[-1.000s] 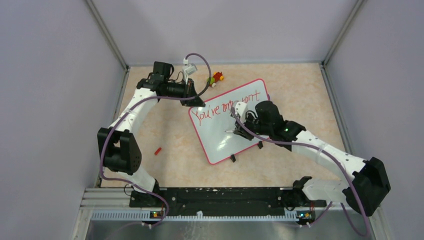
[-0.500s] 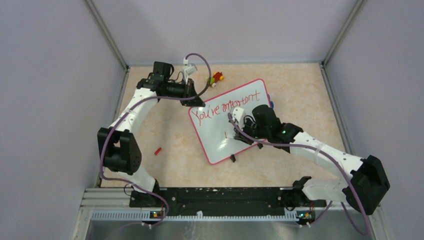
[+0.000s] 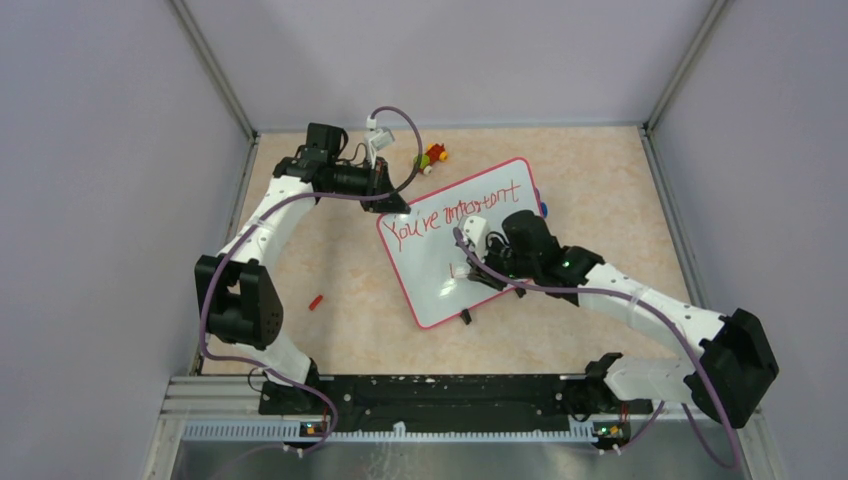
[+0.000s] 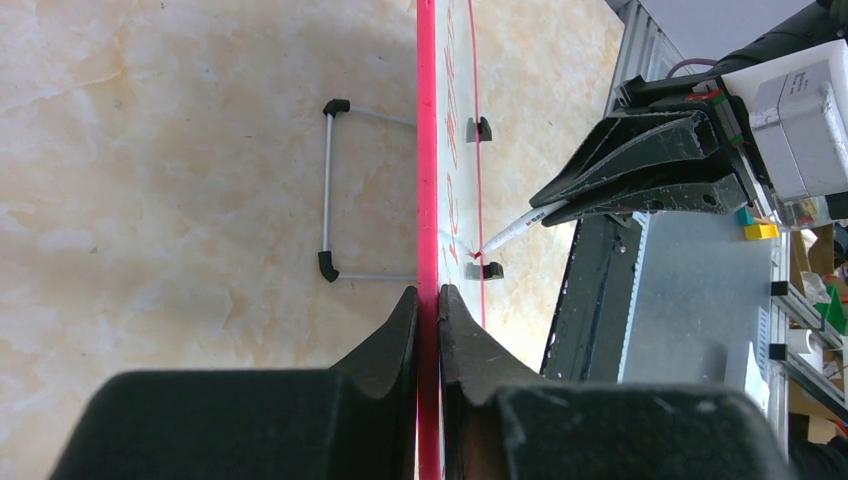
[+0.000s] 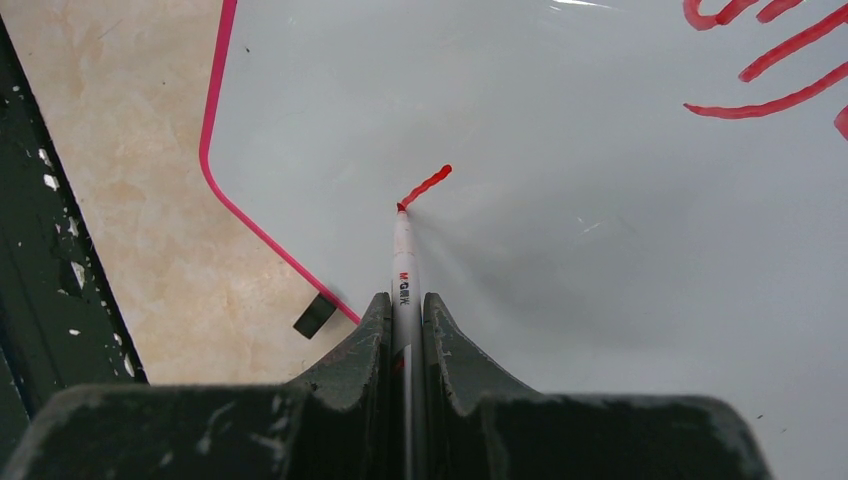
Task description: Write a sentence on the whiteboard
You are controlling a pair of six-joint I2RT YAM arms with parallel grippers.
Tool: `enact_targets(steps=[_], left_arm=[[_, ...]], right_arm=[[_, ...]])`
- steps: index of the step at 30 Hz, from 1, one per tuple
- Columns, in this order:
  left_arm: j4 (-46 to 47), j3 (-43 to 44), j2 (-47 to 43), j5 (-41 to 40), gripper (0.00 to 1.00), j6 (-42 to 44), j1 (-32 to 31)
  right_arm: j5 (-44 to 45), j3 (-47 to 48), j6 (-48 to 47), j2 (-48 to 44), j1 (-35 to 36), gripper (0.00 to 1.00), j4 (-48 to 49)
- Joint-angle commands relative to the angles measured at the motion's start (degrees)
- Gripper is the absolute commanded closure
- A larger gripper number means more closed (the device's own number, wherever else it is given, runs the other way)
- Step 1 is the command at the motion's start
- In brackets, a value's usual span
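The whiteboard [image 3: 428, 285] with its pink-red rim lies tilted on the table. The sentence [image 3: 455, 212], red "You're important", runs along its far edge. My left gripper [image 3: 393, 206] is shut on the board's rim [image 4: 427, 150] at the far left corner, with the jaws [image 4: 428, 300] pinching the edge. My right gripper [image 3: 470, 268] is shut on a white marker [image 5: 403, 262] over the board's blank middle. The marker's tip touches the board at the end of a short red stroke [image 5: 427, 185]. The marker also shows in the left wrist view [image 4: 515, 228].
A small coloured toy [image 3: 433, 155] lies beyond the board. A red cap [image 3: 317, 301] lies on the table to the left. A blue item [image 3: 543, 210] peeks out at the board's right edge. Two black clips [image 5: 315, 315] sit on the near rim. A wire stand [image 4: 328, 190] props the board up from behind.
My right gripper has moved toward the near edge of the board with the marker. The left arm and the board have not moved.
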Motion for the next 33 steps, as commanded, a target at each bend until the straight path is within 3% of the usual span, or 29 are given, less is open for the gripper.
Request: enact_targets(steps=[1, 33], left_arm=[[-0.2, -0.88, 1.08, -0.08, 0.88, 2.09, -1.37], [-0.37, -0.7, 0.94, -0.4, 0.88, 2.4, -1.33]], right_arm=[[4.07, 3.38, 0.43, 1.21, 0.55, 1.0, 3.03], [8.84, 4.45, -0.58, -1.44, -3.54, 1.0, 0.76]])
